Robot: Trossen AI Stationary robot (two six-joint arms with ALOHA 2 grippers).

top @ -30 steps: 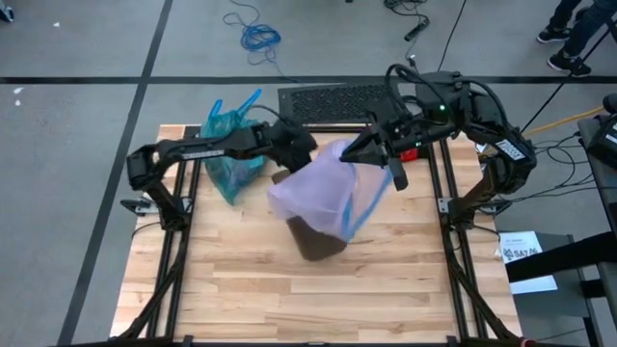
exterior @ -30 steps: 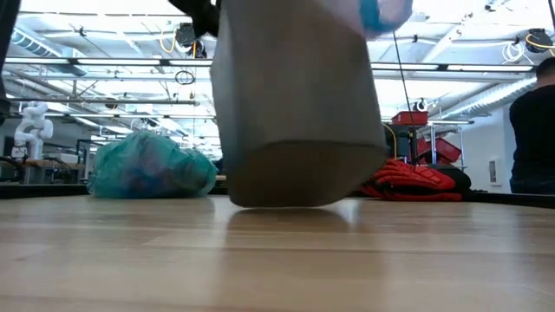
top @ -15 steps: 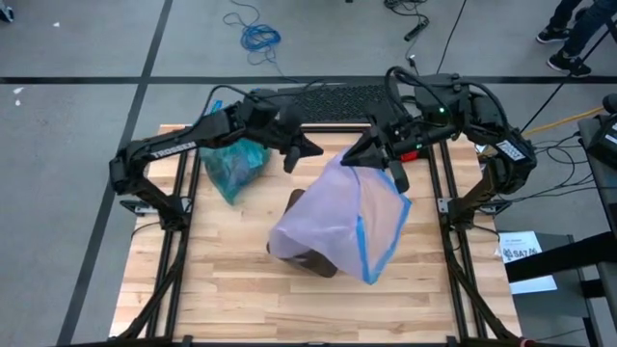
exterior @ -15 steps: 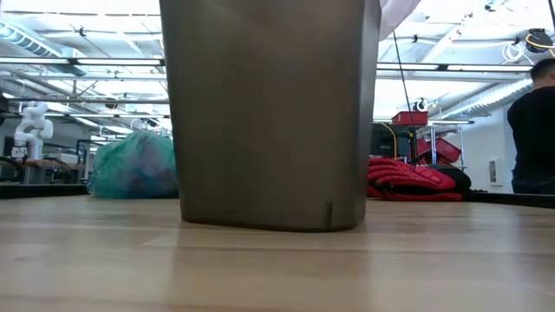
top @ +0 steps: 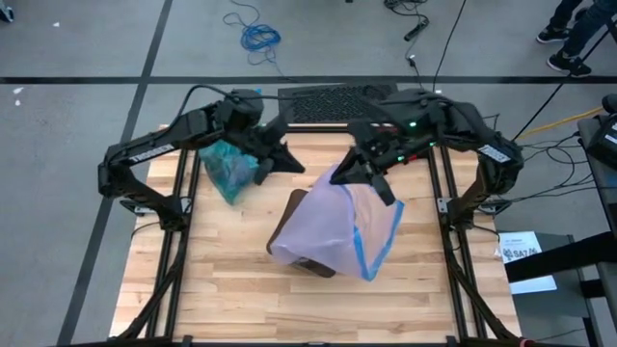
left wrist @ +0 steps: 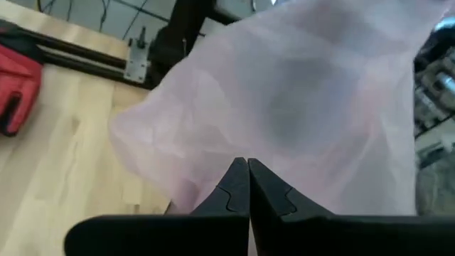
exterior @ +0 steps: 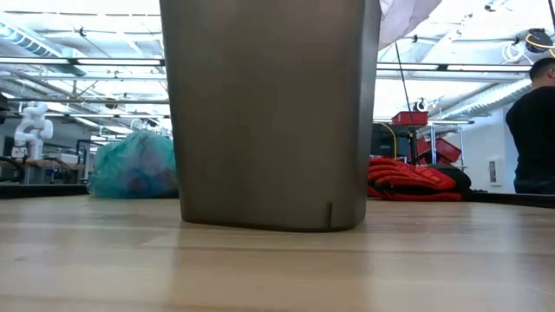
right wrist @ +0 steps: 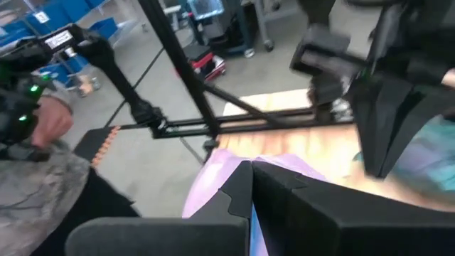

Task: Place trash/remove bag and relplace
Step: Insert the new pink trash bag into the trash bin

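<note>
The grey bin (exterior: 269,113) stands mid-counter (top: 231,289) with the pale pink replacement bag (top: 333,222) draped over its top. The right claw (top: 339,172), pressed together, pinches that liner's upper edge above the bin's far rim. The left claw (top: 289,166), shut and empty, hovers just beyond the bin. The full teal bag (top: 229,166) sits well behind the bin (trash presumably inside). To seat the liner well, the left claw should probably catch the opposite edge and pull it down over the rim evenly.
</note>
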